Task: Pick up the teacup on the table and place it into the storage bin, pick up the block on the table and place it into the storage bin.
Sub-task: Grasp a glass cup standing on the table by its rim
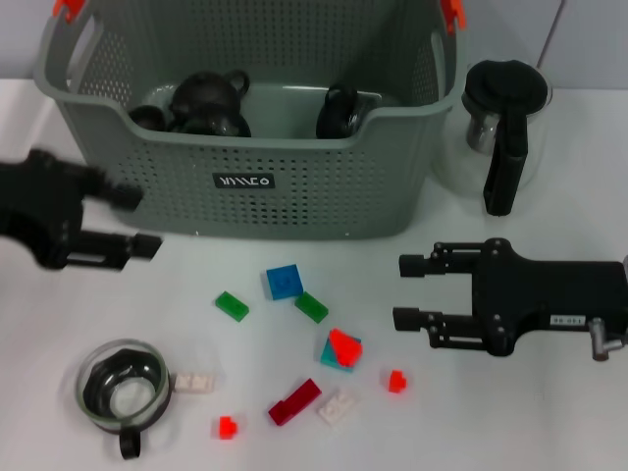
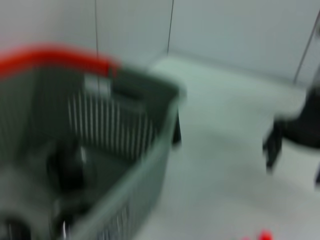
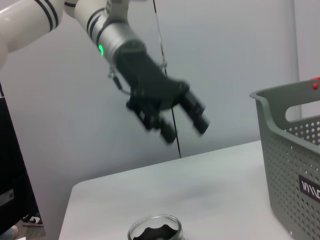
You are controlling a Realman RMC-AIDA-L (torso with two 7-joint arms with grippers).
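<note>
Several dark cups sat half hidden inside the bin [image 1: 245, 177], far centre. Left gripper [image 1: 137, 221] hung spread and empty left of it; right gripper [image 1: 412, 291] likewise right. Teacup [image 1: 123, 383] sat near left, blue block [image 1: 284, 282] centre.

The left wrist view is blurred, so the dark things inside the storage bin [image 2: 125, 120] cannot be identified.

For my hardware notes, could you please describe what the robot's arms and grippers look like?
Both grippers are black, blocky two-finger units with long straight parallel fingers. The right gripper carries a small white label and a silver fitting near its wrist. In the right wrist view, the left gripper sits on a silver-grey cuff with a green light, behind it glossy white arm segments with black rings.
</note>
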